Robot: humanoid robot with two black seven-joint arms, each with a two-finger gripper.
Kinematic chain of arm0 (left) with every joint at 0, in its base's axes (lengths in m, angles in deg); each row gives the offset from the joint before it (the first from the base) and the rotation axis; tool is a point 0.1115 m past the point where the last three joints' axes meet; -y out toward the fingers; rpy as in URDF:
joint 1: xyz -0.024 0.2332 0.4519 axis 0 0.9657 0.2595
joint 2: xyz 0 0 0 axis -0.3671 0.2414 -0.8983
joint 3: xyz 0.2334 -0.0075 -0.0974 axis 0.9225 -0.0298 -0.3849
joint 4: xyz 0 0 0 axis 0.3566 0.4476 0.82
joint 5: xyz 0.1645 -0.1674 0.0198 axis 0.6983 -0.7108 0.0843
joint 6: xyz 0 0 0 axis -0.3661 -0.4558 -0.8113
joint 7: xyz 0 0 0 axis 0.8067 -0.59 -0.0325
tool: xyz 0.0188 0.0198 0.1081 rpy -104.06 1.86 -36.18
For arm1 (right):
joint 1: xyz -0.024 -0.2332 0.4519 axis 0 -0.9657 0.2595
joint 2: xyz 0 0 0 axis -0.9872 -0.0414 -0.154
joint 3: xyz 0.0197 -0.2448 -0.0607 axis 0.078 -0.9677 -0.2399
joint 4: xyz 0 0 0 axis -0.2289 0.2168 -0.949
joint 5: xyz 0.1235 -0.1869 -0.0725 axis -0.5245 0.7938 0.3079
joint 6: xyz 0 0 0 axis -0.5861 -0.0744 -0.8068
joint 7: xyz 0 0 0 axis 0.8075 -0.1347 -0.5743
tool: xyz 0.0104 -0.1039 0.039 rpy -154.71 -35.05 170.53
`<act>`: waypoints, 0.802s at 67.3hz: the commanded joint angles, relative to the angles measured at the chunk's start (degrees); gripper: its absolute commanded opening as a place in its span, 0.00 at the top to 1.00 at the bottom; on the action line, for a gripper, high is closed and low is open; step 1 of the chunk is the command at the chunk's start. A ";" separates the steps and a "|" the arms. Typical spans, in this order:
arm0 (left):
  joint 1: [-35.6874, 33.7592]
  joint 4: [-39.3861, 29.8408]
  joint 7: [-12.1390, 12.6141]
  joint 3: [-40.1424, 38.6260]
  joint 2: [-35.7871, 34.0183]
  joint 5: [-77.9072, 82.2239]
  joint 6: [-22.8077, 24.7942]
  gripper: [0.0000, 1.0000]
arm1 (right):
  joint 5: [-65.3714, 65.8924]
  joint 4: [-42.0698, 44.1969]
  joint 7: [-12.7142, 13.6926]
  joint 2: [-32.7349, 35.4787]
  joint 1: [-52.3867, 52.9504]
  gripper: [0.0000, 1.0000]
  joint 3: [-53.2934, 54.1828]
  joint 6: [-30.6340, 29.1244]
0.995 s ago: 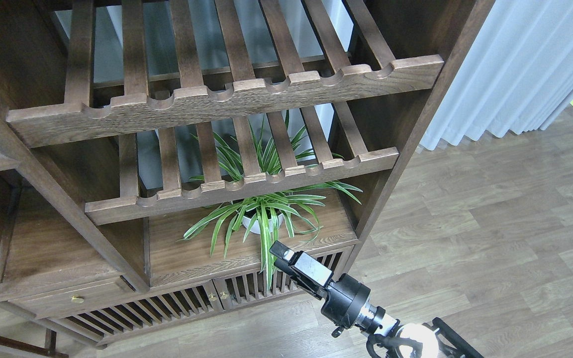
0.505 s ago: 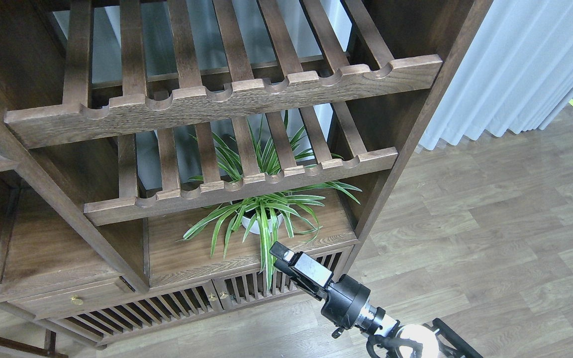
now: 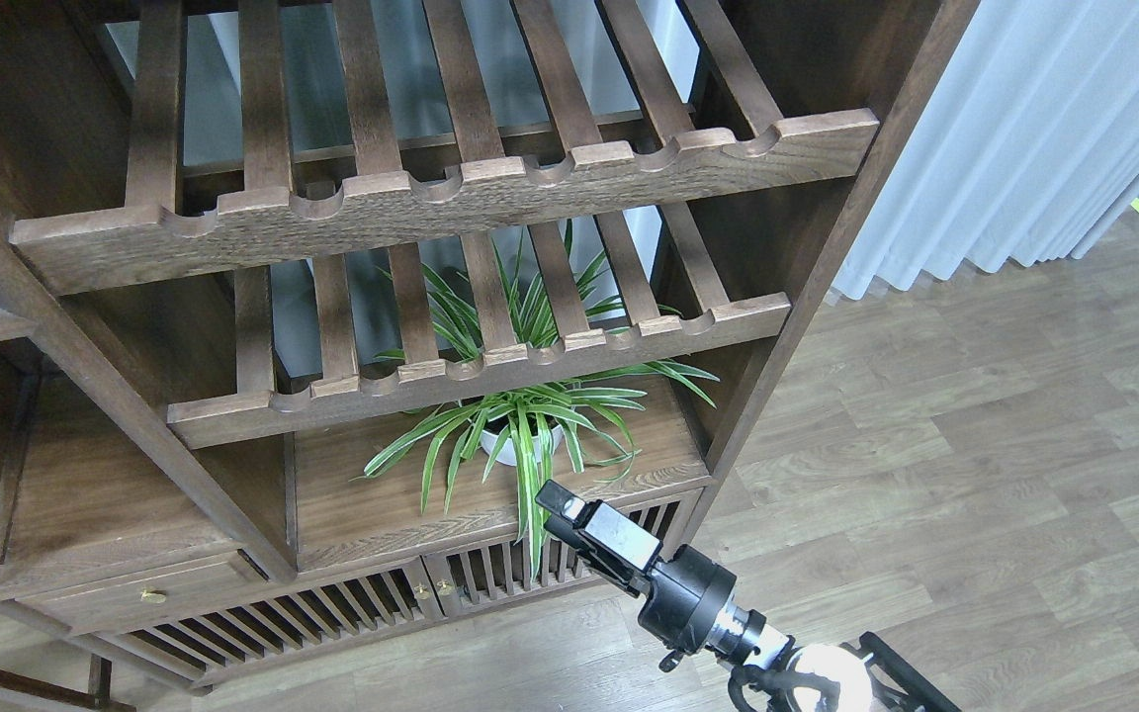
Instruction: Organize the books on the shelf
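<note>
Low down, right claw (image 3: 562, 507), grip unreadable, sits before potted plant (image 3: 520, 435) under 2 slatted racks (image 3: 451, 203).

My black right arm (image 3: 698, 603) has a round black joint, then a shiny silver ring and thin black cables near a bright white patch. Its tip is my boxy black right gripper (image 3: 569, 514), with a small silver spot on it.

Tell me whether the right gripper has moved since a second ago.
No. The right gripper keeps its place over the cabinet's slatted doors, just below the potted plant.
</note>
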 commanded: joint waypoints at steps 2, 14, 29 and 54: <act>0.01 -1.67 0.00 3.64 -3.30 0.01 0.01 0.00 | 0.00 0.01 0.00 0.00 0.06 0.00 0.00 0.00; 0.01 -3.34 0.00 9.96 -8.48 0.10 0.01 0.00 | 0.00 0.01 0.00 0.00 -0.03 0.00 0.00 0.00; 0.01 -4.92 0.00 19.98 -10.49 0.10 0.01 0.00 | 0.09 0.01 0.08 0.00 -0.03 0.00 0.09 0.00; 0.01 -5.19 0.00 34.92 -10.49 0.36 0.01 0.00 | 0.18 0.18 0.26 0.00 -0.03 0.00 0.00 0.00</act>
